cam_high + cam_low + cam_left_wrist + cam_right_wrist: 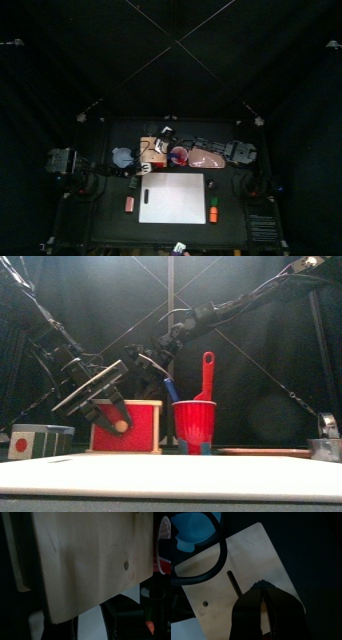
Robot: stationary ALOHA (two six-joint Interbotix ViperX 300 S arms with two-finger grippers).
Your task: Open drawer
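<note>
At centre-left of the front view, the left claw (114, 406) has its jaws around the wooden knob of the red drawer box (127, 426). The right claw (264, 612) is pressed together over the wooden top (244, 577), beside the red cup (194, 426) with its spatula (207, 376).

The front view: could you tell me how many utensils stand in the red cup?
2: a red spatula rising tallest from the red cup, and a blue-handled one leaning to its left. Others may be hidden inside the cup.

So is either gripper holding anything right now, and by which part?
Yes. The left gripper holds the red drawer box by its wooden knob; the right gripper is over its wooden top.
</note>
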